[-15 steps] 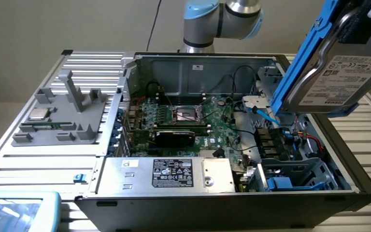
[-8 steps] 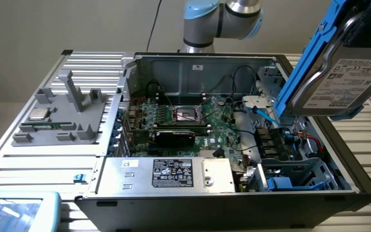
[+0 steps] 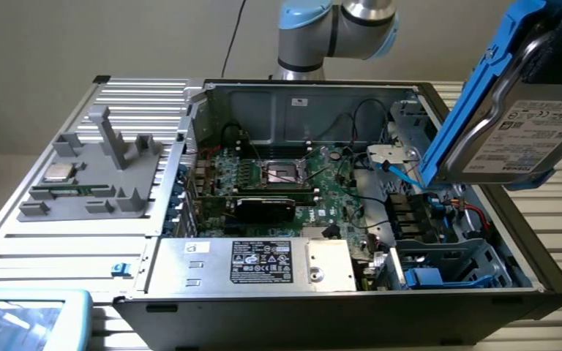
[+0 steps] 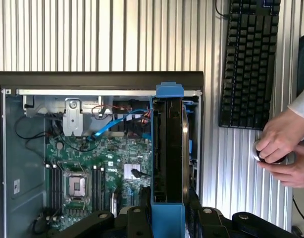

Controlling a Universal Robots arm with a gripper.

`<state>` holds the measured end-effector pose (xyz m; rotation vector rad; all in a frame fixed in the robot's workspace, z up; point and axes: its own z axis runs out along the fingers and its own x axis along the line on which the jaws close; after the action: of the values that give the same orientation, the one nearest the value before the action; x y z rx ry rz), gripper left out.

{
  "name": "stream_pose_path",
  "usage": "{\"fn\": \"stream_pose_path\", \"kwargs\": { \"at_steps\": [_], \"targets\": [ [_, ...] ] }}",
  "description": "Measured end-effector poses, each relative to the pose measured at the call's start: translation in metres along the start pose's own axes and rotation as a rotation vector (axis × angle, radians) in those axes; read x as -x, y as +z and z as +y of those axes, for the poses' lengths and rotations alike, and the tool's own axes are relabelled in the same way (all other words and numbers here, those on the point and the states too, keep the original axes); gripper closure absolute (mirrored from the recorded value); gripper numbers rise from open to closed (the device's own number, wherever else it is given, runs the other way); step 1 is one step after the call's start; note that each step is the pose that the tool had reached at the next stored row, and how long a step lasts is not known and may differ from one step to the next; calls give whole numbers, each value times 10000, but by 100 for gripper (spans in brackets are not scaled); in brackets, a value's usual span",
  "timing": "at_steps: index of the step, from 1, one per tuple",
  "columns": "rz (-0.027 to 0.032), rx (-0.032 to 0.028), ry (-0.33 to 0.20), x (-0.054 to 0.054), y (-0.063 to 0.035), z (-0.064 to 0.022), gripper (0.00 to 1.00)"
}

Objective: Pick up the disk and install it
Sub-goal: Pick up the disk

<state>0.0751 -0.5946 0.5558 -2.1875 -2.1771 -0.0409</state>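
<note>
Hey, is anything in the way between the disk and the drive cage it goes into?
Nothing solid that I can see. The disk hangs in open air above the drive cage at the exterior view's right of the case. A loose blue cable lies close beside that path and might snag.

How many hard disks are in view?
1: the disk, in its blue carrier, held on edge in the jaws above the open case at the exterior view's right. Others may be hidden in the drive cage.
</note>
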Motion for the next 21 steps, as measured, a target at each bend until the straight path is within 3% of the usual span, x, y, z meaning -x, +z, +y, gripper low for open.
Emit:
{"fn": "stream_pose_path", "kwargs": {
  "at_steps": [21],
  "targets": [
    [7,25,298,140,366,79,63]
  ]
}}
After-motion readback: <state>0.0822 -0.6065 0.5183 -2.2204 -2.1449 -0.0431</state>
